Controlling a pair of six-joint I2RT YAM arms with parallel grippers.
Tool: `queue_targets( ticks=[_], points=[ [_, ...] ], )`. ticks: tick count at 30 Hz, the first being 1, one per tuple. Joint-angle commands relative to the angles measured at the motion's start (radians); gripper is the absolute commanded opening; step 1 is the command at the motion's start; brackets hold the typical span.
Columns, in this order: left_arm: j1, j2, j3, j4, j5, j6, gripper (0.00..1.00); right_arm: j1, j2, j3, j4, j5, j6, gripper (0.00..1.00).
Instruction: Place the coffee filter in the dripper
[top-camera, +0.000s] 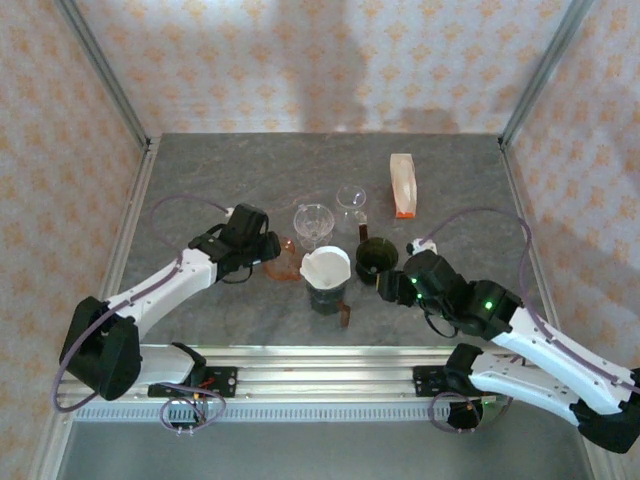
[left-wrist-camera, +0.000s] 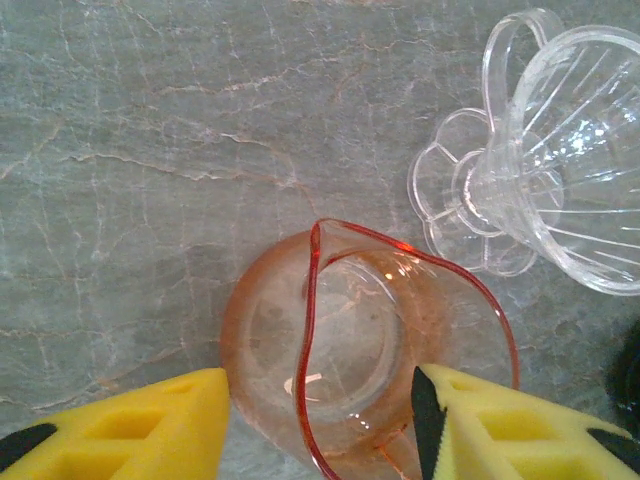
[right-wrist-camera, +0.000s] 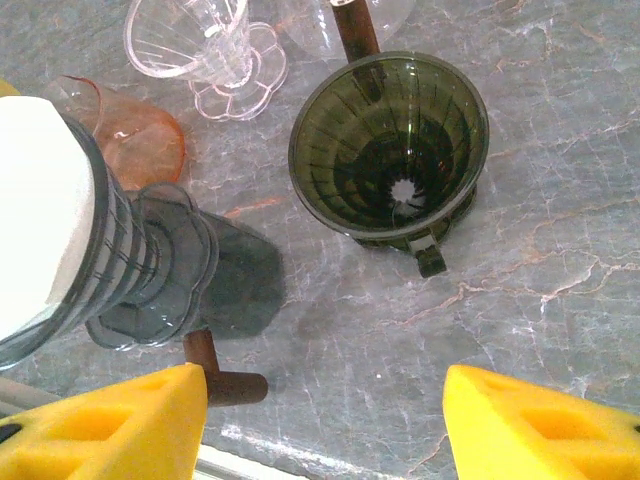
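the white coffee filter (right-wrist-camera: 35, 200) is sitting just left of the right end effector (right-wrist-camera: 325, 385), which is standing apart and empty, facing the dark green dripper (right-wrist-camera: 390, 145).

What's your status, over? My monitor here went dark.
Right gripper open, empty. Left gripper astride orange server, grip unclear. White filter sitting in grey dripper. No obstruction seen.

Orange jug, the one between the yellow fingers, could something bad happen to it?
Maybe. The orange glass jug looks smooth, and the left gripper straddles it unevenly. One finger seems to overlap its rim, so a squeeze might tip or slide it. The clear dripper stands right beside the jug, so a shoved jug could knock into it. Both look like glass and might chip.
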Motion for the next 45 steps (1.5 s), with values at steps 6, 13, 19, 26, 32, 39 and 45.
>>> queue_targets(
  ticks=[6, 13, 19, 26, 32, 39, 45],
  points=[
    [0.003, 0.108, 0.058, -0.079, -0.091, 0.048, 0.4, -0.001, -0.054, -0.063, 0.024, -0.017, 0.012, 0.64],
    [0.002, 0.12, 0.047, -0.103, -0.105, 0.038, 0.29, -0.001, -0.105, -0.121, 0.044, -0.008, 0.0, 0.68],
    [0.002, 0.107, 0.048, -0.149, -0.104, 0.028, 0.17, -0.001, -0.106, -0.17, 0.104, -0.072, -0.025, 0.68],
    [0.003, 0.05, 0.037, -0.208, -0.102, 0.013, 0.0, 0.005, -0.107, -0.239, 0.187, -0.136, -0.036, 0.68],
    [0.004, -0.067, -0.007, -0.291, -0.084, -0.017, 0.0, 0.063, -0.098, -0.333, 0.333, -0.165, -0.028, 0.69],
    [0.003, -0.211, -0.065, -0.387, -0.04, -0.028, 0.0, 0.147, 0.022, -0.394, 0.517, -0.175, -0.033, 0.69],
    [0.004, -0.278, -0.115, -0.429, -0.028, -0.052, 0.0, 0.175, 0.141, -0.43, 0.679, -0.187, -0.031, 0.59]
  ],
)
